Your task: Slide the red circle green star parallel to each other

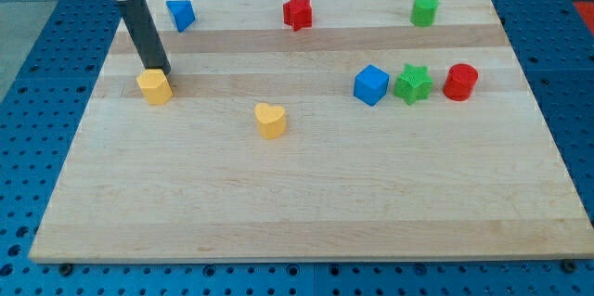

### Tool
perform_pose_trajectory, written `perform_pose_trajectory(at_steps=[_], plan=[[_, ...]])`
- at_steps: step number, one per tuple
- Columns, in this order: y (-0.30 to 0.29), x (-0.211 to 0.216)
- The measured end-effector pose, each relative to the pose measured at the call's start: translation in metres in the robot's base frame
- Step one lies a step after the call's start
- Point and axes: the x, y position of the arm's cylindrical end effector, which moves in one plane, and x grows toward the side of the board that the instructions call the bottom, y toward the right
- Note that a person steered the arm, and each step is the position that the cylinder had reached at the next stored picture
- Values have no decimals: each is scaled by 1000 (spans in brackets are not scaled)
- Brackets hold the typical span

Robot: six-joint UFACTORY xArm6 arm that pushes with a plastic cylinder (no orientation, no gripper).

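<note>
The red circle [460, 83] stands at the view's right, just right of the green star [413, 83]; the two are close, side by side in a row. A blue cube [370, 84] sits just left of the star. My tip [164, 72] is far off at the view's left, at the upper right edge of a yellow block [155, 85], touching or nearly touching it.
A yellow heart [270, 121] lies left of centre. Along the view's top are a blue block [181, 15], a red star [297, 12] and a green cylinder [424, 9]. The wooden board [306, 203] rests on a blue perforated table.
</note>
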Motion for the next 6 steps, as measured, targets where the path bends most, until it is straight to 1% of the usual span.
perform_pose_trajectory(at_steps=[1, 2, 3, 5, 6], plan=[[0, 0], [13, -14], [56, -19], [171, -19], [181, -19]])
